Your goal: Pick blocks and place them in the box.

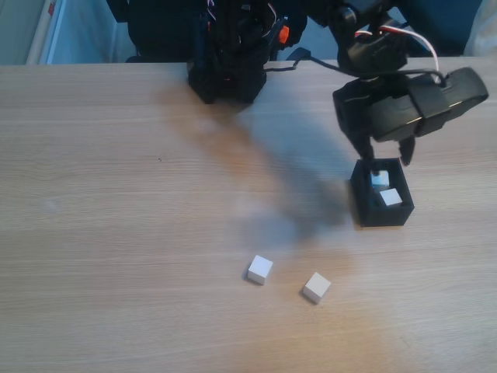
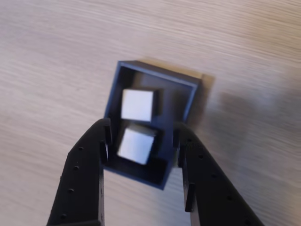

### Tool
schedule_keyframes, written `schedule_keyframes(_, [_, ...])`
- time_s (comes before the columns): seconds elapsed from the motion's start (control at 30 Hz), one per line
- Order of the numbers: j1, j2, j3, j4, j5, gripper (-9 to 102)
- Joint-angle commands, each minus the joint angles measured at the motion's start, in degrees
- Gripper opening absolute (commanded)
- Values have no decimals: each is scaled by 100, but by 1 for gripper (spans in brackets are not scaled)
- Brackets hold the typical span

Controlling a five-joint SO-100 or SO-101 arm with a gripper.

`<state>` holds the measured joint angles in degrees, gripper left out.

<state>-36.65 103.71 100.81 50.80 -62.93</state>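
The black box (image 1: 382,217) sits at the right of the table in the fixed view, holding two white blocks (image 1: 380,179) (image 1: 390,197). My gripper (image 1: 385,161) hovers just above its far end, open, with a finger on each side. In the wrist view the fingers (image 2: 89,160) straddle the box (image 2: 155,79); the gripper (image 2: 142,134) holds nothing. One block (image 2: 137,104) lies at the far end and another (image 2: 135,146) rests nearer the front of the box. Two more blocks (image 1: 260,270) (image 1: 316,287) lie loose on the table, nearer the front.
The arm's black base (image 1: 227,54) stands at the back centre with cables running to the right. The wooden table (image 1: 116,233) stretches wide to the left and front of the box.
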Motion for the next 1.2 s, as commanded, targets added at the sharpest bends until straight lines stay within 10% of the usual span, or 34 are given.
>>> schedule_keyframes(0.0, [290,299,26,-70,-211,13])
schedule_keyframes(0.43, [1863,193,712,-2452,149,14])
schedule_keyframes(1.17, [1758,-1345,-492,-413,1951,17])
